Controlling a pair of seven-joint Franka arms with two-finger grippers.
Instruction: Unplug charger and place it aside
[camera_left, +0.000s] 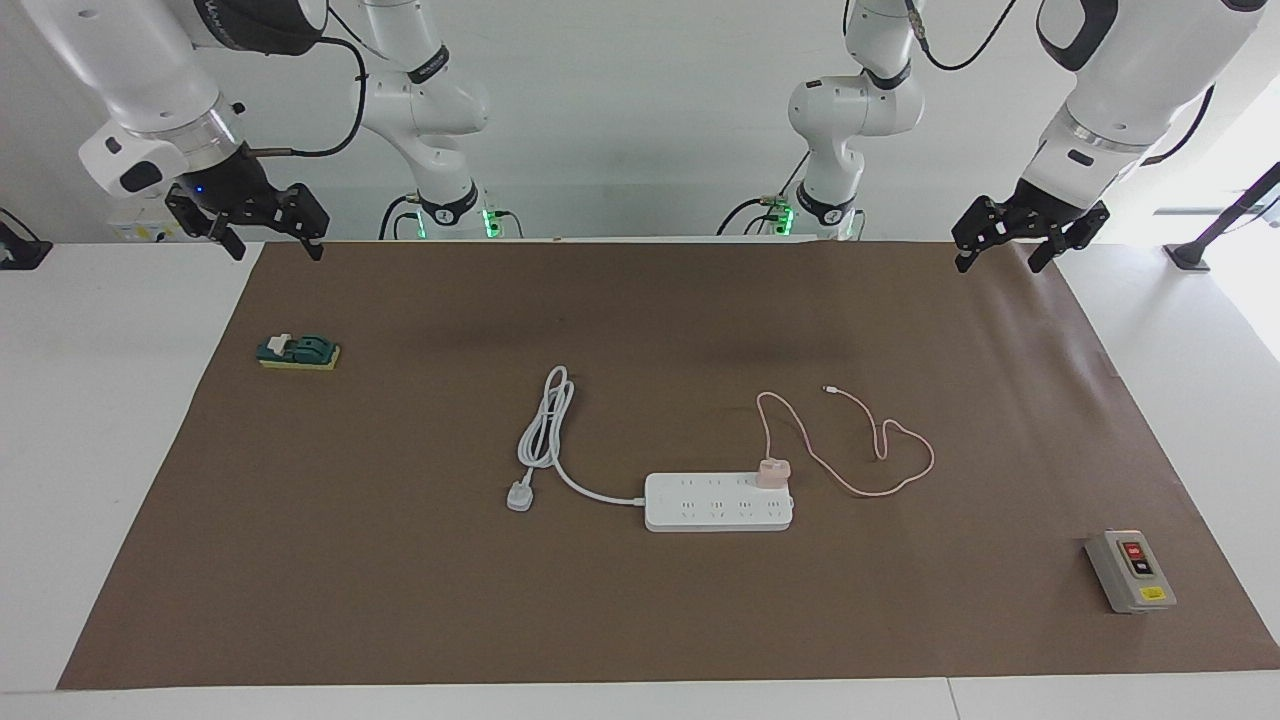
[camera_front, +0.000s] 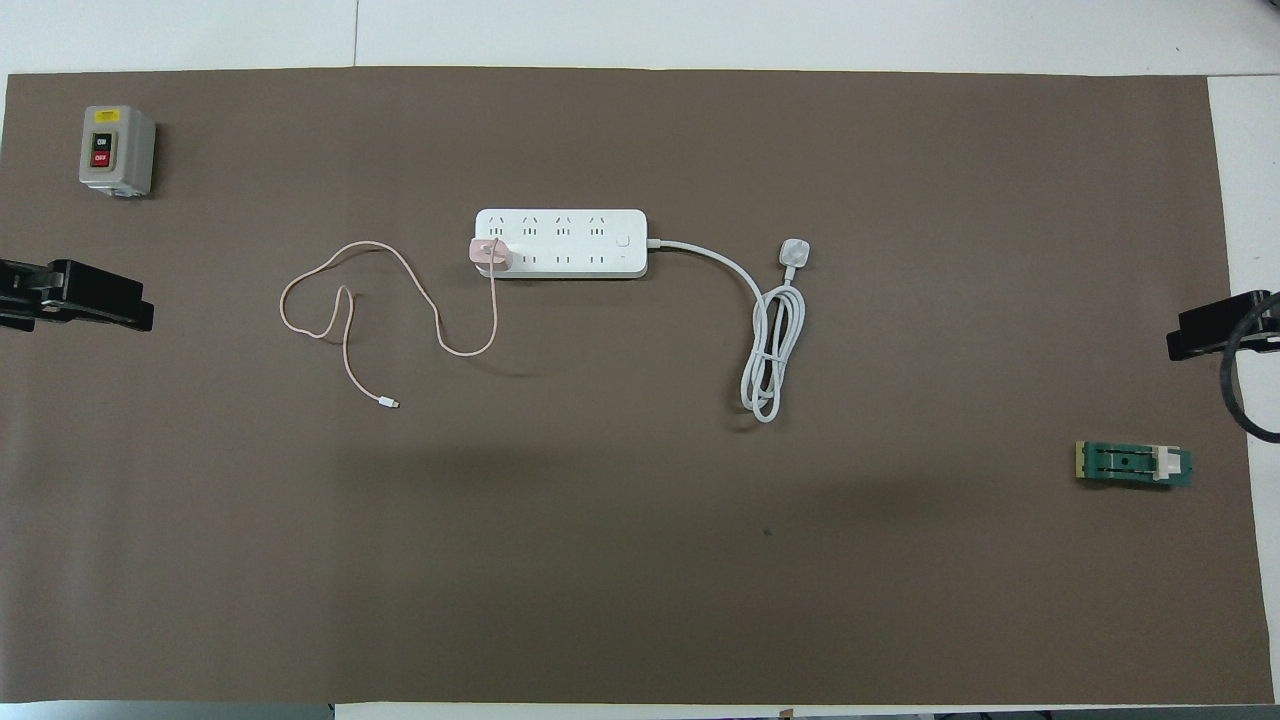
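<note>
The charger (camera_left: 772, 471), a small pale-pink cube, is plugged into the white power strip (camera_left: 715, 510) at the strip's end toward the left arm. It also shows in the overhead view (camera_front: 490, 252) on the power strip (camera_front: 575, 228). Its thin pink cable (camera_left: 905, 480) lies in loops on the brown mat, toward the left arm's end and nearer to the robots. My left gripper (camera_left: 1003, 262) hangs open and empty above the middle of the mat's left edge. My right gripper (camera_left: 275, 248) hangs open and empty over the middle of the mat's right edge. Both arms wait, well away from the charger.
The strip's thick white cord (camera_left: 545, 430) and plug (camera_left: 519, 496) lie coiled toward the right arm's end. A grey box with red and black buttons (camera_left: 1130, 570) stands at the mat's corner farthest from the robots, at the left arm's end. A small green and yellow part (camera_left: 298, 352) lies near the right arm.
</note>
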